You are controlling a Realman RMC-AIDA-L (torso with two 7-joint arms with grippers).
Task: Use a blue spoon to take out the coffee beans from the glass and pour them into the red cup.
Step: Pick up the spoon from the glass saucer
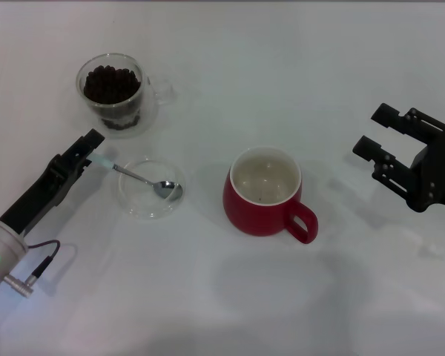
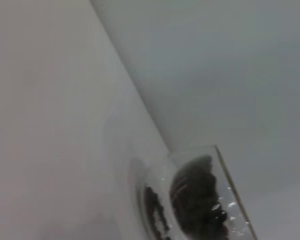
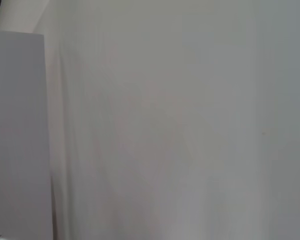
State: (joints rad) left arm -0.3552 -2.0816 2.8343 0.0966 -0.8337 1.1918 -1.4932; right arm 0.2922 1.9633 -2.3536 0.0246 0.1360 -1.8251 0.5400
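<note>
The blue spoon (image 1: 137,175) lies with its metal bowl in a flat clear dish (image 1: 138,205), its pale blue handle pointing left. My left gripper (image 1: 90,150) is at the end of that handle, and part of the handle is hidden by it. Behind it stands the glass (image 1: 114,94), heaped with coffee beans (image 1: 111,83); the glass (image 2: 225,190) and the coffee beans (image 2: 192,200) also show close in the left wrist view. The red cup (image 1: 265,193) stands mid-table with its handle to the front right. My right gripper (image 1: 373,129) hangs open far right of the red cup.
The white table (image 1: 230,67) carries only these things. The dish stands between the glass and the red cup. The right wrist view shows a pale wall or curtain and a pale block (image 3: 17,135).
</note>
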